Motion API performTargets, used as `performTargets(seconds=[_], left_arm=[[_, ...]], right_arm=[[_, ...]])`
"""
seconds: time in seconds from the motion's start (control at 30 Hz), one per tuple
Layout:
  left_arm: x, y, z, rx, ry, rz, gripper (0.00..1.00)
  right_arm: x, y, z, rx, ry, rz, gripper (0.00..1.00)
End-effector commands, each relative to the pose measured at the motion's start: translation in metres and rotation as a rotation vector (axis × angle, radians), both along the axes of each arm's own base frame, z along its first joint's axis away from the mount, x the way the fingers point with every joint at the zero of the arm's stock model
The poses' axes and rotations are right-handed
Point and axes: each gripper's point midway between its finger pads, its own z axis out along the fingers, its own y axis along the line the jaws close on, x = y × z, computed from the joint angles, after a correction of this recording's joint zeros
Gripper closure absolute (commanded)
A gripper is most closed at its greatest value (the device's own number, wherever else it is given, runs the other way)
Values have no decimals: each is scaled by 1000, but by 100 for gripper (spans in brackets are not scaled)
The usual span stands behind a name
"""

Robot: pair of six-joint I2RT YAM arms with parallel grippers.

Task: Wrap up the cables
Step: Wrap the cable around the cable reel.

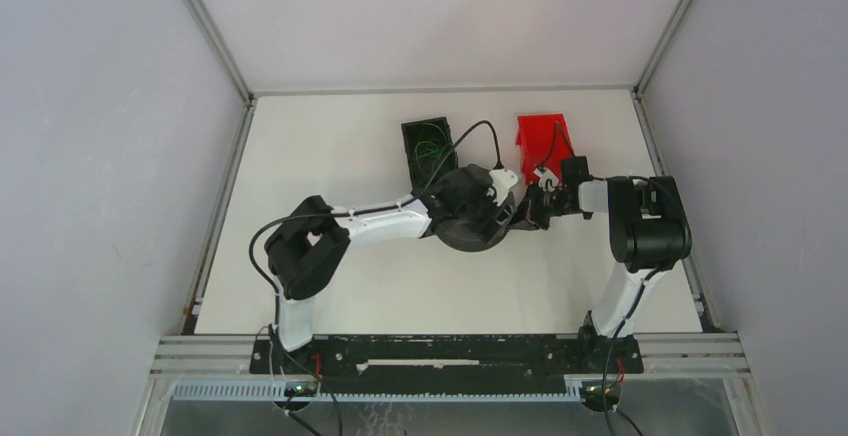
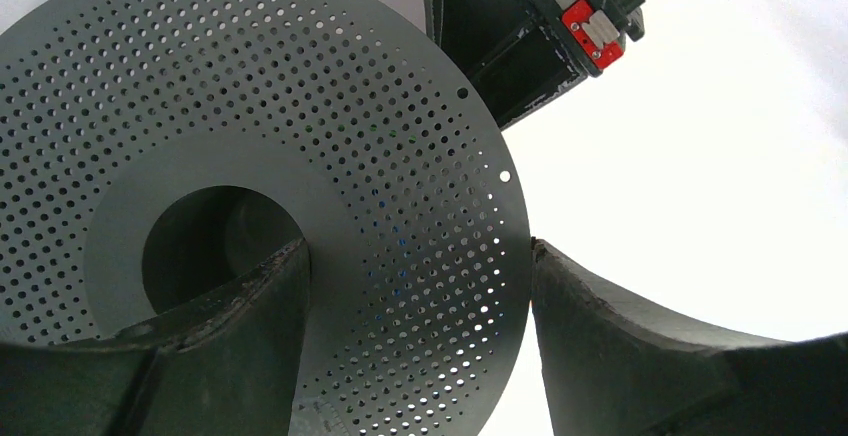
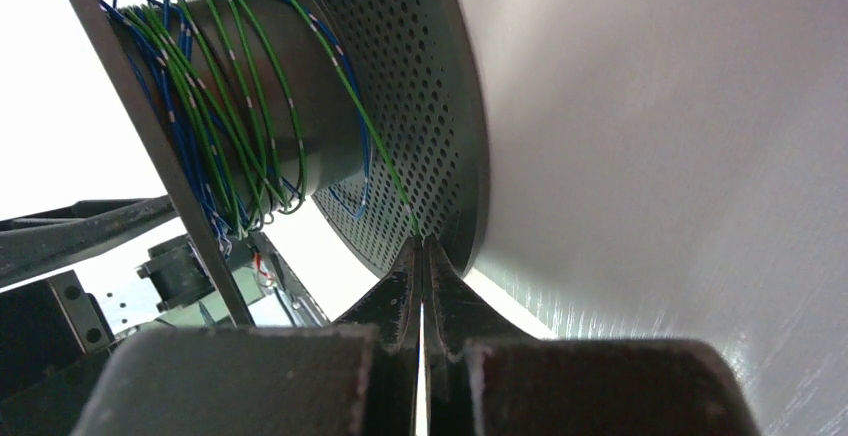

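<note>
We begin with the white table point(image 1: 400, 291), which spreads out beneath both claws. Over it the left arm point(image 1: 380, 224) reaches in to the middle and the right arm point(image 1: 640, 226) bends in from the other side, so the two claws sit close together, facing each other.

Under the left claw point(image 2: 418, 246) sits the spool point(image 2: 250, 106), a dark grey reel with perforated flanges. This claw is spread wide across one flange. One finger point(image 2: 250, 316) lies at the hub hole and the other point(image 2: 600, 336) is against the rim, so we read it as gripping the spool. The right claw point(image 3: 422, 246) has its tips at the rim of the other flange, and its fingers are pressed fully together.

Beyond the left claw, farther up the table, stands a black bin point(image 1: 408, 151). Beyond the right claw stands a red bin point(image 1: 540, 136).

The cables point(image 3: 230, 106), green and blue, lie wound around the spool's core between its flanges, just ahead and to the left of the right claw's tips. A few loose green wires point(image 1: 430, 148) rest in the black bin, beyond the left claw.

One green cable point(image 3: 372, 141) leaves the winding, crosses the perforated flange and runs down into the seam between the right claw's closed fingers, which pinch it.
</note>
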Motion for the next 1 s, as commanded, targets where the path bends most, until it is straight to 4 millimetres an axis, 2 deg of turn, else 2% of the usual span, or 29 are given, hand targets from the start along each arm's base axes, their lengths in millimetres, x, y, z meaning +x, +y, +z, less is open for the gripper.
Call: performTargets(seconds=[0.0, 0.27, 0.8, 0.97], left_arm=[[-27, 10, -21, 30, 114, -24, 50], [-26, 7, -18, 63, 47, -43, 47], [-23, 11, -31, 103, 6, -33, 49], [-20, 14, -34, 115, -10, -21, 49]], right_arm=[[11, 3, 6, 49, -3, -51, 100], [20, 12, 17, 134, 27, -103, 100], [25, 23, 21, 278, 103, -109, 100], [27, 20, 35, 314, 93, -113, 100]])
